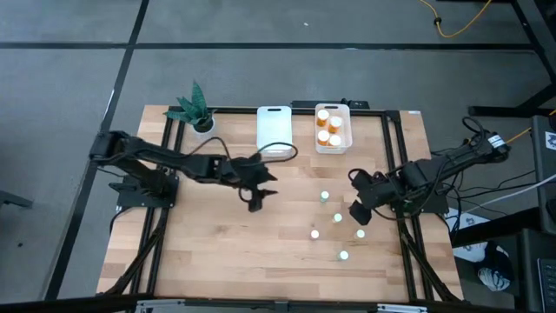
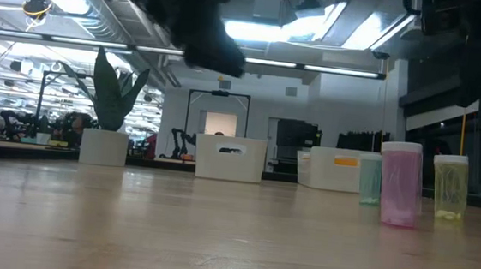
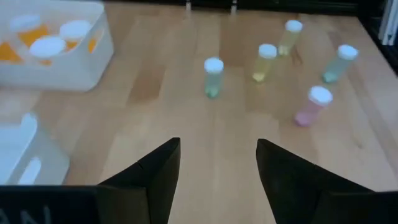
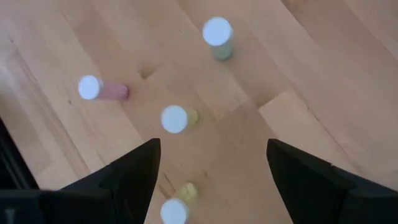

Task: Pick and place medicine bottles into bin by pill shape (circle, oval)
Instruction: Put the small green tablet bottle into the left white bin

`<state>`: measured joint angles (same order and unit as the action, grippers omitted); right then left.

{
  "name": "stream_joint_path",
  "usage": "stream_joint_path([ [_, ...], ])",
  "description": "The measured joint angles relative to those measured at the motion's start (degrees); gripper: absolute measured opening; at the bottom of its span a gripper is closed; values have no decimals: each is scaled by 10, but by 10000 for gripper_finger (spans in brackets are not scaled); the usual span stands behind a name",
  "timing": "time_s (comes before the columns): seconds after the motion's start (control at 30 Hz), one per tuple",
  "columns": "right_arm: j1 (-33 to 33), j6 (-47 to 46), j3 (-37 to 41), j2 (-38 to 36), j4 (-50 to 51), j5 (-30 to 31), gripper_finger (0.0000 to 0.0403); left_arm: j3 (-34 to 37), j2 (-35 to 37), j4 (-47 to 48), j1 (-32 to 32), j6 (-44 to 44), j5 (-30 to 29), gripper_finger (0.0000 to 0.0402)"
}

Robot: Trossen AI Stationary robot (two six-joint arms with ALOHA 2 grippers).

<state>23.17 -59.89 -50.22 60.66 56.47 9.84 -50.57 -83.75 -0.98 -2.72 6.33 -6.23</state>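
Left hand [image 1: 254,202]: hovers over the middle of the wooden table [image 1: 217,252], fingers spread apart, holding nothing.
Right hand [image 1: 359,211]: hangs at the table's right side, just above the loose bottles, fingers apart and empty.
Loose bottles [image 1: 325,197]: five small white-capped ones stand scattered, right of centre; from the left wrist view their bodies look green, yellow and pink [image 3: 310,106].
Orange bottles [image 1: 328,125]: in the white bin [image 1: 346,139] at the far edge; four caps are plain from above, any more I cannot tell.
Second bin [image 1: 274,130]: white, just left of the first; its contents are hard to make out.
Plant [image 1: 194,108]: far left corner.
Pill shapes: not visible.
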Motion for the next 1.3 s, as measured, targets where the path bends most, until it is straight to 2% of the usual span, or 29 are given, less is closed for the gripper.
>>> stream_joint_path([
  [0.1, 4, -2, 0, 0, -2, 3, 295, -28, -48, -28, 11, -6, -2, 202],
  [0.27, 4, -1, 0, 0, -2, 3, 295, -116, -134, -7, 24, -10, 19, 202],
  [0.4, 4, -5, 0, 0, -2, 2, 295, -200, -197, 46, 32, -34, 62, 202],
  [0.63, 4, -6, 0, -1, 10, -10, 295, -324, -295, 139, 43, -61, 65, 202],
  [0.9, 4, -6, 0, -1, 20, -38, 295, -366, -358, 146, 47, -62, 91, 202],
  [1.3, 4, -2, 0, -1, 22, -39, 295, -420, -430, 130, 45, -54, 92, 202],
])
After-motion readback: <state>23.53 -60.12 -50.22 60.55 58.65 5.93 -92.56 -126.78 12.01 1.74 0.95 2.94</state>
